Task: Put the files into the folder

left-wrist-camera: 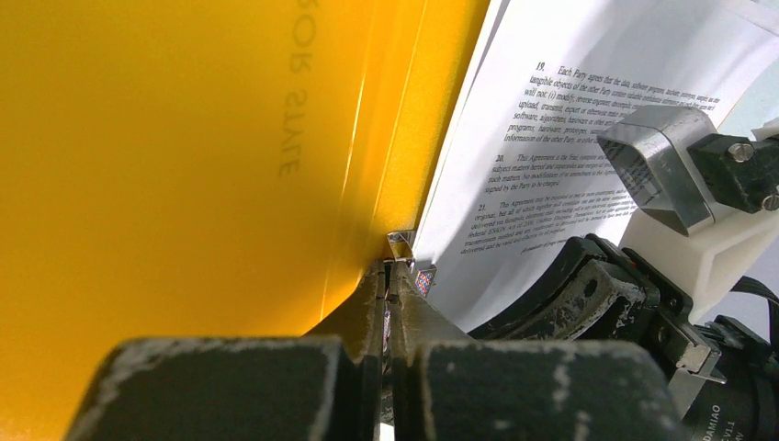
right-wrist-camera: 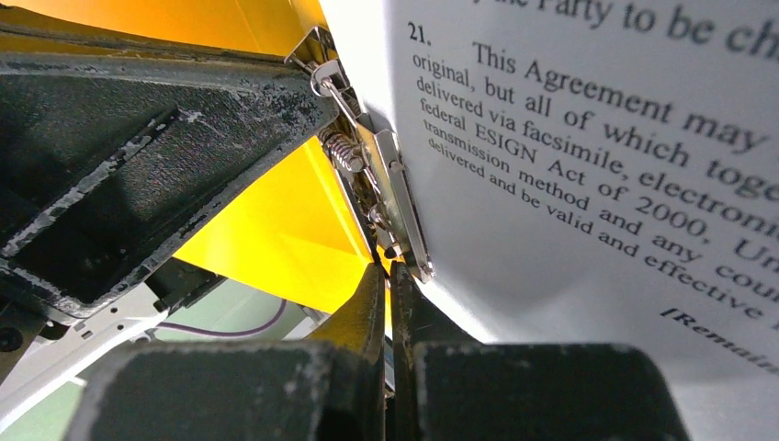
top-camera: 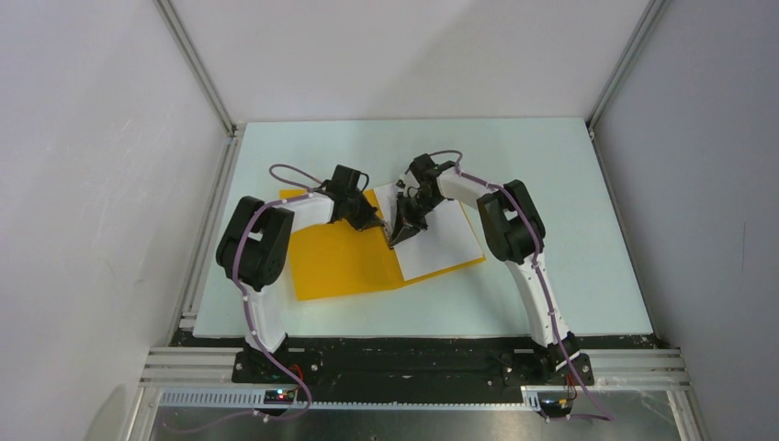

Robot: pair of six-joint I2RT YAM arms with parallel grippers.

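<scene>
Folder (top-camera: 340, 262): yellow-orange plastic, lying open and flat near the middle of the table, turned slightly askew. The left cover is bare and the right cover lies under the files. The left wrist view shows faint mirrored lettering through the left cover.
Files (top-camera: 443, 241): white sheets with small black print, resting on the right cover. A strip of orange shows along their near and right edges. The inner edge runs along the spine and touches the clip. The wrist views show numbered paragraphs of contract text.
Clip (right-wrist-camera: 390, 197): small metal bar with a coil spring, set at the inner spine between the bare cover and the files' edge. Whether the paper sits under the bar cannot be told.
Left fingers (left-wrist-camera: 354, 317): pressed together with no gap. They reach in from the left over the bare cover, and the tips are at the spine, right against the clip. Whether they nip anything cannot be told.
Right fingers (right-wrist-camera: 354, 317): pressed together with no gap. They reach in from the right above the files, and the tips are at the near end of the clip bar, by the paper's inner edge. Whether they nip anything cannot be told.
Fingers, relation: the two pairs are both at the spine, tips at opposite ends of the clip.
Table (top-camera: 570, 184): pale board carrying the folder, with white walls and metal rails on three sides.
Arms: white links with black joints and purple cables, both bent inward toward the spine.
</scene>
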